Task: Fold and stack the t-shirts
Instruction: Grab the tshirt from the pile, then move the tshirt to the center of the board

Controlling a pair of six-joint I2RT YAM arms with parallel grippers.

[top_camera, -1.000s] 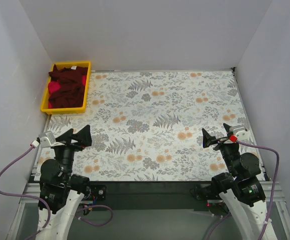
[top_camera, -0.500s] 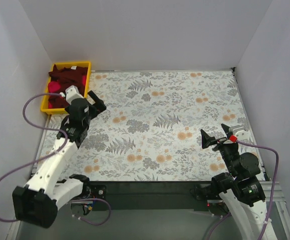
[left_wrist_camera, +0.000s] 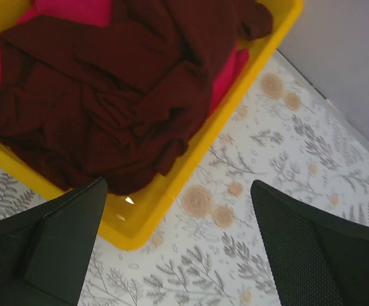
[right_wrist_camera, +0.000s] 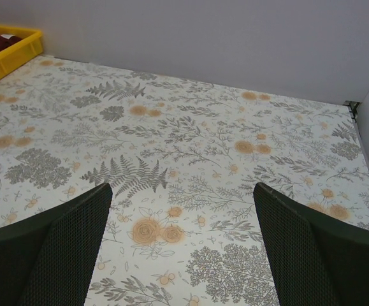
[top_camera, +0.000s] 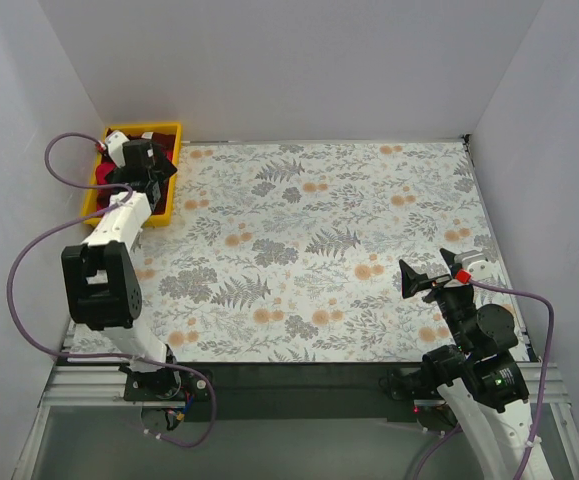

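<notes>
The dark maroon t-shirt (left_wrist_camera: 108, 95) lies crumpled in the yellow bin (left_wrist_camera: 171, 197), on top of the pinkish-red t-shirt (left_wrist_camera: 69, 9), which also shows at the bin's right side. In the top view the bin (top_camera: 172, 195) stands at the far left corner. My left gripper (top_camera: 157, 172) is open and empty above the bin's near right corner; in the left wrist view it (left_wrist_camera: 178, 185) hangs over the bin's rim and touches no cloth. My right gripper (top_camera: 434, 277) is open and empty at the near right, above the floral cloth (right_wrist_camera: 184, 159).
White walls close in the table at the left, back and right. The floral tablecloth (top_camera: 329, 230) covers the work surface. The left arm's purple cable (top_camera: 29, 270) loops along the left wall. The bin's corner (right_wrist_camera: 12, 54) shows far left in the right wrist view.
My left arm has swung from the near left edge out to the far left and now reaches over the yellow bin. The right arm has barely moved.
</notes>
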